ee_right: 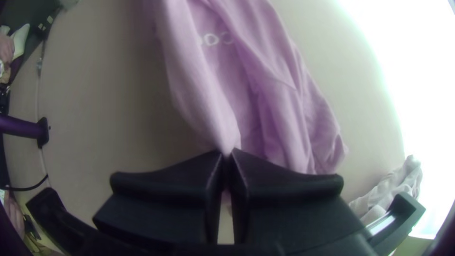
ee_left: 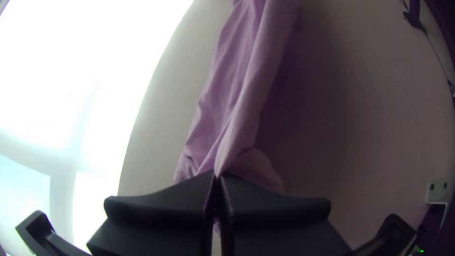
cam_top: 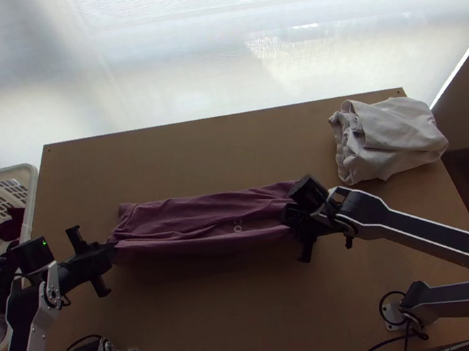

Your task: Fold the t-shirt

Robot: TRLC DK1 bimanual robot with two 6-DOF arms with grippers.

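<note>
Left pincer [cam_top: 112,249] gripping t-shirt [cam_top: 195,219], long axis left to right

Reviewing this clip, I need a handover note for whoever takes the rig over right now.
Left gripper: shut on the t-shirt's near edge, at its left end.
Right gripper: shut on the same edge, at the right end.
T-shirt: mid-table, a long, narrow, creased strip running left to right between the grippers.
Elsewhere: pale cloth in a loose pile at the far right corner; white basket at the left.
Done: shirt brought to a narrow strip.
Left: probably lay the held edge down, release, then fold the strip shorter and smooth it.
</note>
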